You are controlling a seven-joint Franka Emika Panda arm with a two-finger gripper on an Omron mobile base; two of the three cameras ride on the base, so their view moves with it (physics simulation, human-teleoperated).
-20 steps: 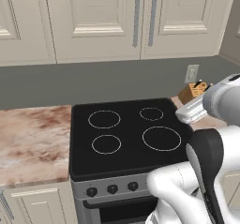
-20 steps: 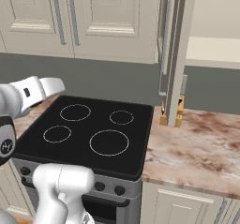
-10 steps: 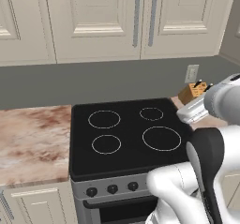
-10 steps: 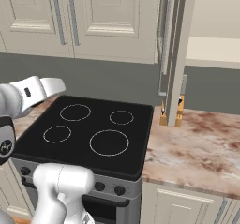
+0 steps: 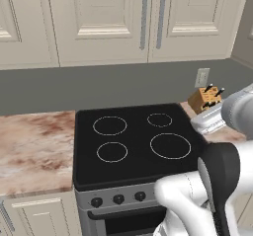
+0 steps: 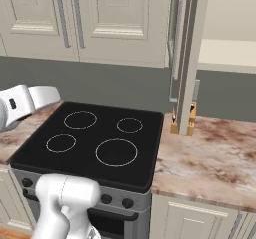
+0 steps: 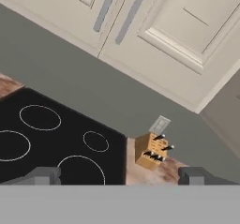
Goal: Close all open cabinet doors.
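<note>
One tall cream cabinet door (image 6: 189, 58) stands open, seen edge-on to the right of the stove, with its grey bar handle (image 6: 177, 48) facing the stove. The same cabinet door shows as a shaded panel (image 5: 243, 32) at the right edge of the left base view. The two cabinet doors (image 5: 99, 18) above the stove are shut, handles side by side (image 7: 107, 7). My gripper (image 7: 119, 176) is open and holds nothing. It hovers in front of the stove and faces the knife block (image 7: 152, 152) and the wall.
A black cooktop (image 6: 95, 138) with four rings fills the middle, control knobs along its front. Marble counter (image 6: 210, 158) runs on both sides. A wooden knife block (image 5: 205, 99) stands under a wall outlet (image 5: 201, 77), just below the open door's lower edge.
</note>
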